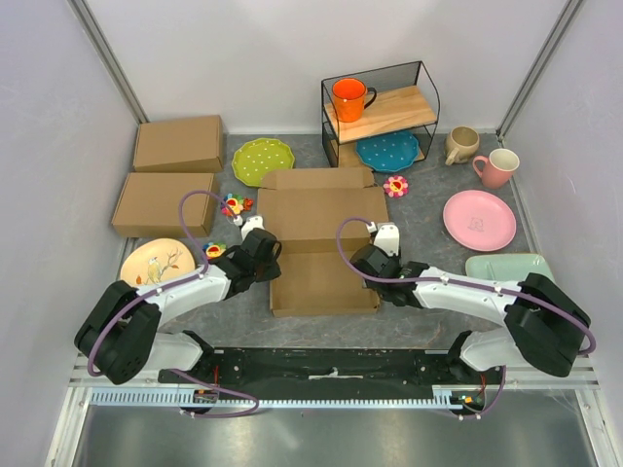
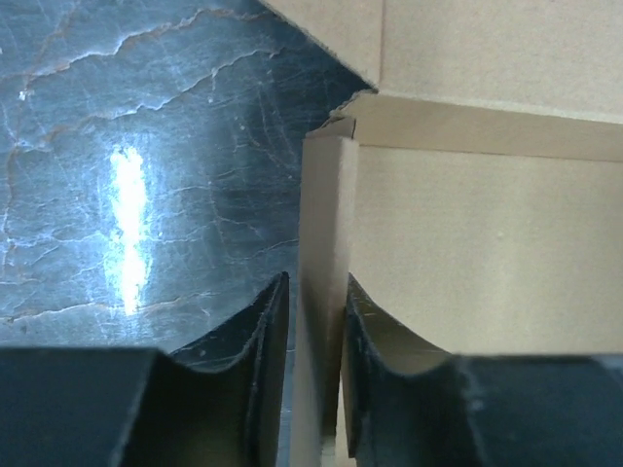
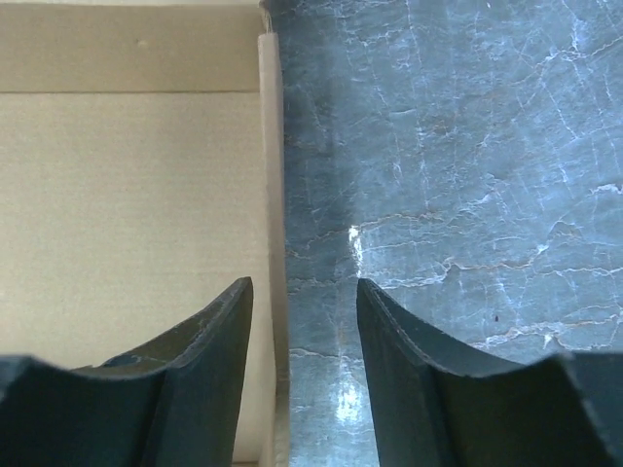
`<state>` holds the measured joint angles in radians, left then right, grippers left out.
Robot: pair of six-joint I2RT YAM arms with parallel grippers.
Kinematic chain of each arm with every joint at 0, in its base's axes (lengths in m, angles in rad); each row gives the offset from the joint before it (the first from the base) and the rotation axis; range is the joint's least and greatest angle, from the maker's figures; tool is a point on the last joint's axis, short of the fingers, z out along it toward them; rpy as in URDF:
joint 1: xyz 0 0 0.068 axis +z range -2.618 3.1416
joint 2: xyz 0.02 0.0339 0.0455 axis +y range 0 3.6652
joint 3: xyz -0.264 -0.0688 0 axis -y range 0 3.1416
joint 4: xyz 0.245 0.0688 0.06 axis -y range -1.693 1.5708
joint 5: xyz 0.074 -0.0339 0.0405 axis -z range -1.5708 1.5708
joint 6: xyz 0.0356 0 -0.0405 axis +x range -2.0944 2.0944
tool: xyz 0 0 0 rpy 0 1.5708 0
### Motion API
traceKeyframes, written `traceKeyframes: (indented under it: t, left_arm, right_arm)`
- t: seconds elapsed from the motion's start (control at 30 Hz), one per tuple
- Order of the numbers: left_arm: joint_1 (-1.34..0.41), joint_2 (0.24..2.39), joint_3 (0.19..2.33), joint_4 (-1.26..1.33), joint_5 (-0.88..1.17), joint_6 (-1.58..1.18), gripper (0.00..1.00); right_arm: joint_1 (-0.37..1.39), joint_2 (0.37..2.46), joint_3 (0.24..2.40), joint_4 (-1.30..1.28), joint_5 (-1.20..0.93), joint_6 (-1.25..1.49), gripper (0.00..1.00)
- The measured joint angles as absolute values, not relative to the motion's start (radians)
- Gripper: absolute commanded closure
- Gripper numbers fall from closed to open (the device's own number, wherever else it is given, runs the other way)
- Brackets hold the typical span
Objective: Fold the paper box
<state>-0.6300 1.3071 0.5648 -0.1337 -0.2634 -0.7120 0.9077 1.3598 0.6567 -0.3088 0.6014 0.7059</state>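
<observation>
The paper box (image 1: 321, 238) lies in the middle of the table, a brown cardboard mailer with its lid flap open toward the back. My left gripper (image 1: 261, 249) is at its left side. In the left wrist view the fingers (image 2: 263, 331) stand narrowly apart on either side of the raised left wall (image 2: 321, 224). My right gripper (image 1: 376, 255) is at the box's right side. Its jaws (image 3: 304, 284) are open, with the right wall (image 3: 274, 175) close to the left finger and bare table under the rest of the gap.
Two closed cardboard boxes (image 1: 179, 143) (image 1: 164, 204) sit back left. Around the box are a green plate (image 1: 263, 161), flower toys (image 1: 236, 205) (image 1: 395, 186), a bird plate (image 1: 156, 261), a wire shelf (image 1: 380, 112) with an orange mug, two mugs (image 1: 496, 167), a pink plate (image 1: 479, 219) and a green tray (image 1: 511, 265).
</observation>
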Motion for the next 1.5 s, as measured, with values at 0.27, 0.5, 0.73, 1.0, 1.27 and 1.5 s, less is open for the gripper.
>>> traceKeyframes:
  t: [0.27, 0.5, 0.73, 1.0, 1.27, 1.5]
  left_arm:
    - [-0.63, 1.306, 0.545, -0.163, -0.255, -0.74, 0.46]
    - [-0.631, 1.285, 0.537, -0.165, -0.223, -0.745, 0.64]
    - [-0.636, 1.268, 0.503, -0.11, -0.199, -0.762, 0.98]
    - [-0.637, 1.232, 0.491, -0.134, -0.197, -0.76, 0.52]
    - [-0.641, 1.142, 0.533, -0.187, -0.2, -0.761, 0.27]
    - [-0.641, 1.092, 0.59, -0.23, -0.2, -0.76, 0.01]
  right_arm:
    - [0.908, 1.362, 0.648, -0.31, 0.59, 0.71, 0.68]
    - [0.908, 1.406, 0.62, -0.294, 0.558, 0.711, 0.78]
    - [0.91, 1.409, 0.616, -0.263, 0.543, 0.718, 1.0]
    - [0.912, 1.398, 0.614, -0.265, 0.538, 0.723, 0.43]
    - [0.912, 1.354, 0.633, -0.307, 0.54, 0.716, 0.07]
    - [0.912, 1.278, 0.695, -0.327, 0.544, 0.698, 0.02]
